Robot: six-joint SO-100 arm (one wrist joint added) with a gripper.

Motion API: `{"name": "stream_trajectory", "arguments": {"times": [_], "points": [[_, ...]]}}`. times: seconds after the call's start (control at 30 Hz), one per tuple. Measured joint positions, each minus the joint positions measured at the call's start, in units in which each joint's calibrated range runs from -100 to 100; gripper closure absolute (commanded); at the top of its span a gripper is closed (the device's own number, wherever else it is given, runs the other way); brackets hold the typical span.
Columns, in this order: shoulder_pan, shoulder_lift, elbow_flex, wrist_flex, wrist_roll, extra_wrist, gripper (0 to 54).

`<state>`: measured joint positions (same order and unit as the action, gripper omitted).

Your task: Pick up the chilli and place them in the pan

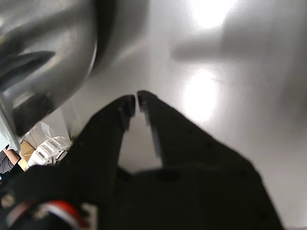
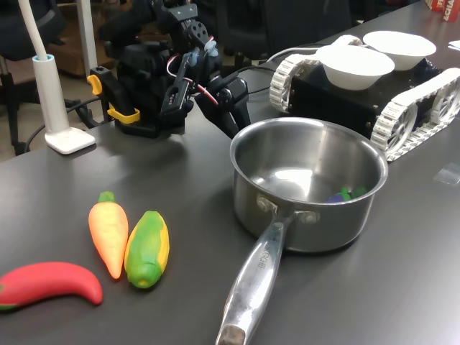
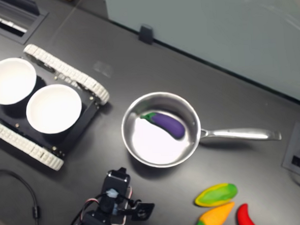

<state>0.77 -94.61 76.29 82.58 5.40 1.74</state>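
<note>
The red chilli (image 2: 50, 282) lies on the dark table at the first exterior view's lower left, and shows at the bottom edge of the second exterior view (image 3: 245, 218). The steel pan (image 2: 359, 215) (image 3: 142, 154) stands mid-table with its long handle (image 2: 253, 284) (image 3: 238, 134) pointing away from my arm. A purple toy eggplant (image 3: 167, 123) lies inside it. My black gripper (image 1: 136, 99) (image 2: 231, 118) (image 3: 145, 209) hangs low beside the pan's outer wall (image 1: 48, 57), shut with its tips almost touching and nothing between them. It is far from the chilli.
An orange carrot (image 2: 108, 237) (image 3: 216, 218) and a green-and-yellow corn (image 2: 147, 249) (image 3: 216, 194) lie side by side between chilli and pan. A tracked vehicle (image 2: 410, 108) (image 3: 66, 77) carries two white bowls (image 2: 356, 65) (image 3: 53, 108). A white lamp base (image 2: 68, 140) stands beside the arm.
</note>
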Motion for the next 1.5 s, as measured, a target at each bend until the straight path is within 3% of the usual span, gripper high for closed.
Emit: {"name": "stream_trajectory", "arguments": {"times": [1.5], "points": [[2.2,0.0,0.0,-0.3,-1.3,0.0,53.6]]}}
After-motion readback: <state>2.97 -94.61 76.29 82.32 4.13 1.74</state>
